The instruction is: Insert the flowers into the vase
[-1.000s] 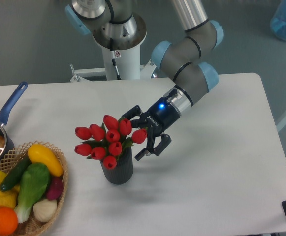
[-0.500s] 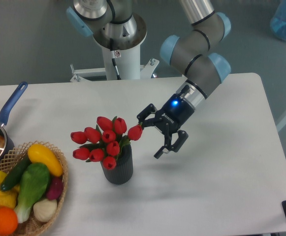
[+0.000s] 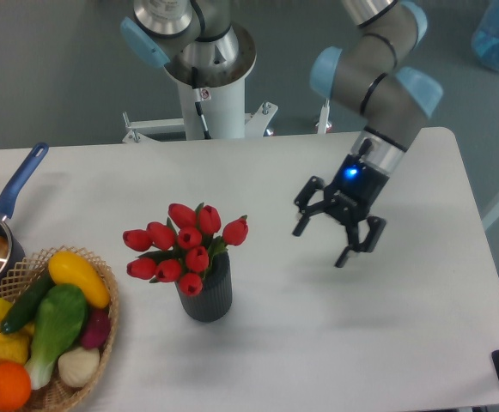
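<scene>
On the counter (image 3: 386, 326), near its middle, the vase (image 3: 205, 294) is standing upright with the flowers (image 3: 184, 248) sitting in its mouth, red buds spreading wider than the rim. The bunch is leaning a little to the left, as it was half a second ago; vase unmoved. The claw (image 3: 320, 244) is now hanging well apart to the right of the flowers, fingers spread and grasping nothing. A second ago it was right against the bunch; half a second ago just beside the rightmost bud; now it is drawing away to the right, the arm swinging with it. At the left edge a basket (image 3: 103, 335) is holding toy vegetables, and a saucepan (image 3: 9, 206) is sitting behind it, both unchanged.
</scene>
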You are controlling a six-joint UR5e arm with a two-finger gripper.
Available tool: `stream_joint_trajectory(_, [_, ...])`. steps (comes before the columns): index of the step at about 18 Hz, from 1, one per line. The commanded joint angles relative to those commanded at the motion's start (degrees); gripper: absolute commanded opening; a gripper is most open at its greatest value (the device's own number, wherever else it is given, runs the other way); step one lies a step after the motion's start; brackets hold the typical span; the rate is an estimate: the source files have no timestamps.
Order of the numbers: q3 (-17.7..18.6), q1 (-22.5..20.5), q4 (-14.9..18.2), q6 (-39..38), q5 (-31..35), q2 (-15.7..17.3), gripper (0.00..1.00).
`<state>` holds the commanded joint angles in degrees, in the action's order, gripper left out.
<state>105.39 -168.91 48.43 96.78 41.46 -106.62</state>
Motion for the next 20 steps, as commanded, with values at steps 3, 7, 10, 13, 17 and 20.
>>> stream_joint_trajectory(3, [-2.7, -2.6, 0.2, -0.5, 11.9, 2.1, 1.00])
stream_joint_trajectory(7, [-4.5, -6.1, 0.7, -6.6, 24.7, 5.0, 1.00])
stream_joint_trajectory(10, [-4.3, -9.9, 2.4, -6.5, 31.9, 9.0, 1.00])
stream_joint_trajectory(13, [-4.4, -13.8, 6.4, -6.3, 37.4, 13.8, 1.00])
stream_joint_trajectory(17, [-4.8, -19.5, 11.3, -2.1, 41.0, 17.2, 1.00])
stream_joint_trajectory(20, [-5.0, -23.9, 16.4, 3.9, 41.1, 19.2, 1.00])
